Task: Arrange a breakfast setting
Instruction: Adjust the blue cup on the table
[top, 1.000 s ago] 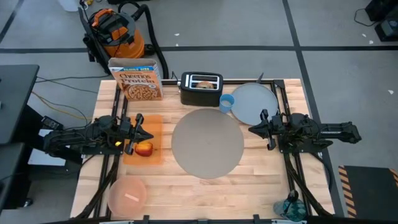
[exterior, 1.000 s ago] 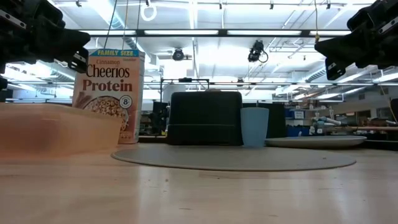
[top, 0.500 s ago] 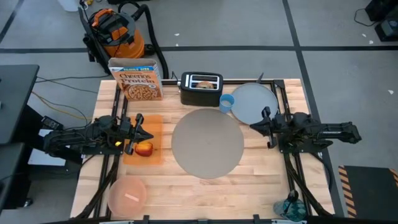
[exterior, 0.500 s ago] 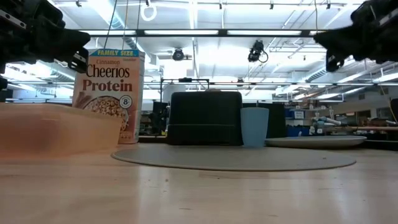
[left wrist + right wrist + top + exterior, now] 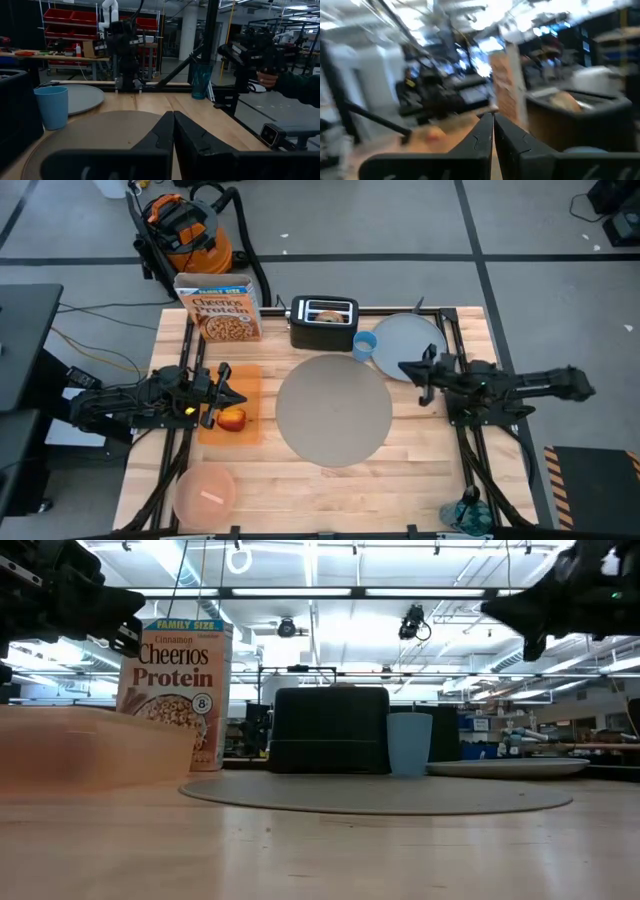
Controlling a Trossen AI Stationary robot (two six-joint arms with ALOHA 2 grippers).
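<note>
Left gripper (image 5: 232, 397) hangs above the orange cutting board (image 5: 232, 435), fingers pressed together, nothing held. Red-yellow apple (image 5: 231, 420) sits on the board right below its tip. Pink bowl (image 5: 205, 494) is well off toward the table's near edge; a pale strip inside it can't be made out. Cheerios box (image 5: 220, 308) is near the far edge. Grey placemat (image 5: 333, 408) lies bare, just ahead of the tip, between the two grippers. Black toaster (image 5: 324, 322) holds the bagel (image 5: 326, 315) in its slot. Blue cup (image 5: 364, 345) touches the blue-grey plate (image 5: 400, 340). Right gripper (image 5: 404, 369) is shut too, empty, raised over the plate's near rim, cup just beside its tip.
</note>
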